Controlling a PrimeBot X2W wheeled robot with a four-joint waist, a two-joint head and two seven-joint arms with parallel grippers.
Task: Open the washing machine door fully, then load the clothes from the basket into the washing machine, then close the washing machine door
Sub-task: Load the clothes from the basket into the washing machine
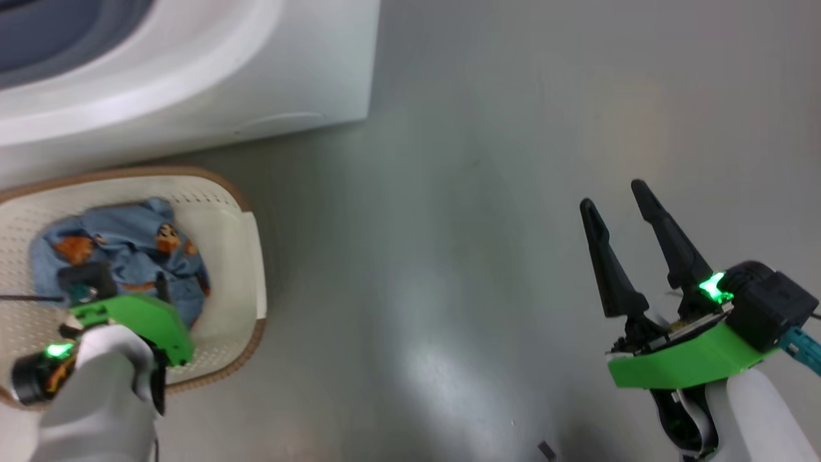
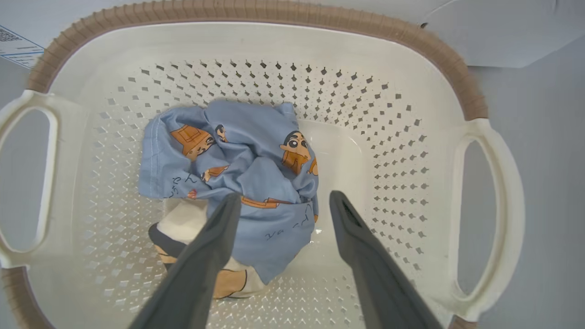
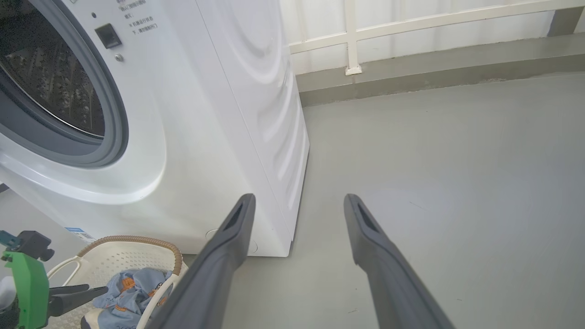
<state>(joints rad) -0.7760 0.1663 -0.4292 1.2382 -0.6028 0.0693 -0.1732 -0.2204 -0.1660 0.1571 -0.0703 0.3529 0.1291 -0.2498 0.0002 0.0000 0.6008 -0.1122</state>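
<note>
1. Down at our lower left, the basket (image 1: 215, 218) sat on the floor (image 1: 462, 269) just before the machine (image 1: 192, 96), open side up, its long axis running across our head view, roughly along the machine's front.
2. We saw the clothes (image 2: 256, 169) as one crumpled blue bundle near the middle of the basket's bottom, spread a little wider along the basket's length than across it. A cream and orange piece (image 2: 183, 221) poked out beneath.
3. Our left gripper (image 2: 284, 196) pointed down into the basket, fingers spread wide and grasping nothing. One finger overlapped the bundle's near edge and the other stood over bare perforated bottom. We could not tell whether either touched the cloth.
4. Our right gripper (image 1: 612, 196) was likewise spread and empty, over bare floor well apart from the basket, aimed toward the machine's near corner.
5. From the right wrist we saw the drum (image 3: 50, 77) uncovered inside its grey seal (image 3: 116, 135), above and behind the basket.
6. The basket's walls and two handles (image 2: 484, 219) hemmed the bundle on every side, and only the way up lay free.
7. Right of the machine, open floor ran to a railed wall (image 3: 411, 27).
</note>
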